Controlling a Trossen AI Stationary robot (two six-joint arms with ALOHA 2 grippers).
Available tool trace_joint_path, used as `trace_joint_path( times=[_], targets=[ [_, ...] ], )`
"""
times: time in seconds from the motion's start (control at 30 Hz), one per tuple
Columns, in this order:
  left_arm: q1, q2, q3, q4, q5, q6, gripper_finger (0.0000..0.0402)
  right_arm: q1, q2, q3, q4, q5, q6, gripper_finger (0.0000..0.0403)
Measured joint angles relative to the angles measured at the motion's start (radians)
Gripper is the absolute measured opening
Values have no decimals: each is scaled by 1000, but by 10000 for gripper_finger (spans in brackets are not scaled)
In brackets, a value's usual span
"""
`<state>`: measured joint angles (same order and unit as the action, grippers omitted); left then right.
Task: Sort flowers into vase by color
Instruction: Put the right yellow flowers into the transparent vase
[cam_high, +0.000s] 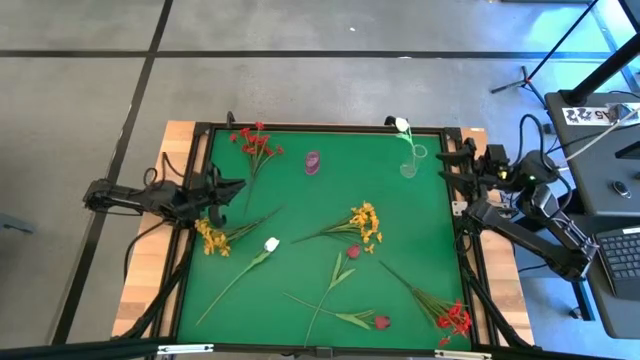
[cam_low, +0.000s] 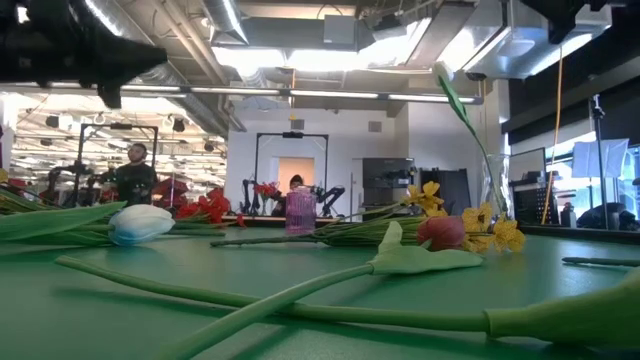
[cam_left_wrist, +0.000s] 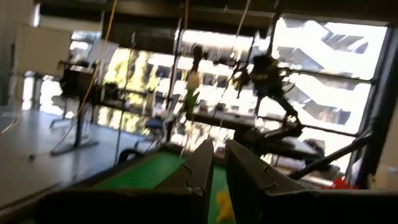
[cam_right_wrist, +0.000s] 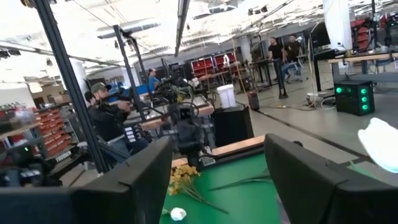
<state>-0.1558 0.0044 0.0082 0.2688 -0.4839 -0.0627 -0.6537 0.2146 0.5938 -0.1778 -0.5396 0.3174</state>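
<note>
Flowers (cam_high: 356, 226) lying scattered over green mat (cam_high: 300, 200), one white bud already standing in clear vase (cam_high: 409, 167). Looking light, limp, snag-prone; best pinching mid-stem, avoiding blossoms. Left gripper (cam_high: 222, 190) hovering at mat's edge, fingers nearly together, holding nothing; right gripper (cam_high: 452, 165) waiting, partly open.

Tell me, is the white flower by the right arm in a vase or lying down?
In a vase. The white flower stands in the clear vase; its stem rises upright in the low view.
</note>
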Motion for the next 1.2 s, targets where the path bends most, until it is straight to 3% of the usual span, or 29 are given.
trace_joint_path(
  times=[0.27, 0.4, 0.6, 0.77, 1.0, 1.2],
  targets=[
    [0, 48, 61, 88, 30, 124, 39, 12, 143, -18, 129, 32, -38, 255],
    [0, 140, 116, 81, 30, 126, 39, 120, 272, -18, 217, 68, -63, 255],
    [0, 368, 222, 61, 30, 121, 39, 431, 443, -18, 290, 319, -185, 255],
    [-23, 576, 284, 54, 69, 44, 39, 655, 495, -18, 310, 519, -237, 255],
    [-42, 849, 370, 57, 106, -90, 39, 851, 497, -18, 233, 730, -247, 255],
    [-40, 1056, 460, 57, 127, -112, 39, 959, 512, -17, 76, 864, -179, 255]
  ],
)
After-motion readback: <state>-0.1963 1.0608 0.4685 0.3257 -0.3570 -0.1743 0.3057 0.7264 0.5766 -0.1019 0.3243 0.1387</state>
